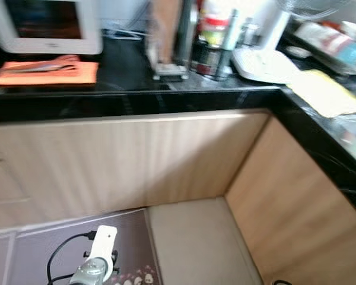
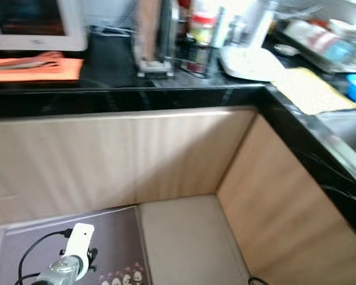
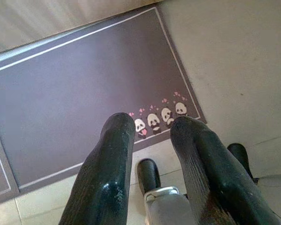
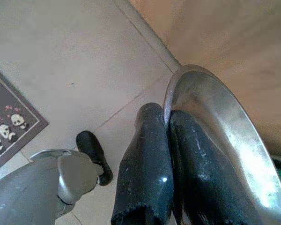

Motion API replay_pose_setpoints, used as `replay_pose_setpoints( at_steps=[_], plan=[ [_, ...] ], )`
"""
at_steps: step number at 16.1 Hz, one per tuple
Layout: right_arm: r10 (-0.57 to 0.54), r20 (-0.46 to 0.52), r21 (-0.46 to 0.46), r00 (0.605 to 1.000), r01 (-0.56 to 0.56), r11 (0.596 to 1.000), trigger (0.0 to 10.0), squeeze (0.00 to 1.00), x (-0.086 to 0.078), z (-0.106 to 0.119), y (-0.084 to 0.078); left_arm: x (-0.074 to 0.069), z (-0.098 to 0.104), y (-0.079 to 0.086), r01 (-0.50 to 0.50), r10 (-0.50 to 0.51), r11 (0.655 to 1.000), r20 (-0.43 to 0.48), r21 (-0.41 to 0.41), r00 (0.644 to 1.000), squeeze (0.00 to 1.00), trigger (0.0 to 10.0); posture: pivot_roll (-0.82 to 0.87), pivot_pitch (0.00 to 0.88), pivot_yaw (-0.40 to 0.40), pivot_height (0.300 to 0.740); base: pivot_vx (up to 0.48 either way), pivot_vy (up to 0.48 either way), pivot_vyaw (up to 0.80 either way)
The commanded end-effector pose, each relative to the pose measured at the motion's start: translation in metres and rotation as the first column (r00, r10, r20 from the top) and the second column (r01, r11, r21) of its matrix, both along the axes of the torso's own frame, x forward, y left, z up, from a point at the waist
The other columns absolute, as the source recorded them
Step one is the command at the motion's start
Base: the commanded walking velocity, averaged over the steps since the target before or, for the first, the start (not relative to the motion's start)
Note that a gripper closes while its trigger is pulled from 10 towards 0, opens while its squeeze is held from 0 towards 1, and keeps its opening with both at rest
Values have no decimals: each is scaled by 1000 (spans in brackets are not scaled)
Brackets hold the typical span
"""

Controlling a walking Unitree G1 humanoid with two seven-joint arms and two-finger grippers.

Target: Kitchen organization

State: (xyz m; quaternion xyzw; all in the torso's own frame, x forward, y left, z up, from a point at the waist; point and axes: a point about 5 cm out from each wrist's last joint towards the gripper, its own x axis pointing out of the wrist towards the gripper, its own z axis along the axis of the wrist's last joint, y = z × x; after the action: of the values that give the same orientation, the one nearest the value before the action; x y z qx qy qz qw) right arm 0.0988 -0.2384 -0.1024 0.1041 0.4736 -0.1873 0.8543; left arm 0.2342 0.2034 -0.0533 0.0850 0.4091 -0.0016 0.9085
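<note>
In the left eye view, a black countertop (image 1: pixel 136 98) was seen running into a corner above pale wooden cabinet fronts (image 1: pixel 124 160). A white microwave (image 1: pixel 47 24) and an orange cloth (image 1: pixel 47 71) lay at the left of it, a blurred cluster of bottles and jars (image 1: pixel 210 41) stood near the middle, and a yellow cloth (image 1: pixel 326 92) lay at the right beside the sink edge. Low in the frame, the left arm (image 1: pixel 98 261) was seen hanging over a dark floor mat (image 1: pixel 59 249).

In the right eye view, the same corner was shown, with a white plate-like item (image 2: pixel 249 62) resting on the counter just beside the yellow cloth.

In the left wrist view, the left gripper (image 3: pixel 152 136) was seen with its fingers apart and nothing between them, pointed down at the mat and its row of small pandas (image 3: pixel 161 119).

In the right wrist view, the right gripper (image 4: pixel 166 136) was seen pinched together on the rim of a shiny metal bowl (image 4: pixel 225 136), held low over the tiled floor (image 4: pixel 75 61) near the cabinet base. The bowl was judged stiff, light and not fragile, but smooth and slippery; a thin rim pinch would let it swing or slide, so a deeper bite on the rim was judged safer.
</note>
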Motion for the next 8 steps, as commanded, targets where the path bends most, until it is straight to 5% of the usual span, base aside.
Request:
replay_pose_setpoints(
  at_steps=[1,5,8],
  plan=[
    [-9,5,-10,1000,9,1000,10000,0,2,2,-4,-4,0,11,11,-11,1000,-6,23,1000,0,10000,239,0,-123,740,0,0,-788],
    [-20,29,26,999,19,999,10000,0,11,1,9,-9,14,64,39,-37,993,-15,109,999,0,10000,252,0,-46,740,0,0,-783],
    [-46,35,61,998,44,997,10000,0,13,-1,18,-5,17,66,80,-78,986,-19,144,997,0,10000,251,0,11,740,0,0,0]
  ],
)
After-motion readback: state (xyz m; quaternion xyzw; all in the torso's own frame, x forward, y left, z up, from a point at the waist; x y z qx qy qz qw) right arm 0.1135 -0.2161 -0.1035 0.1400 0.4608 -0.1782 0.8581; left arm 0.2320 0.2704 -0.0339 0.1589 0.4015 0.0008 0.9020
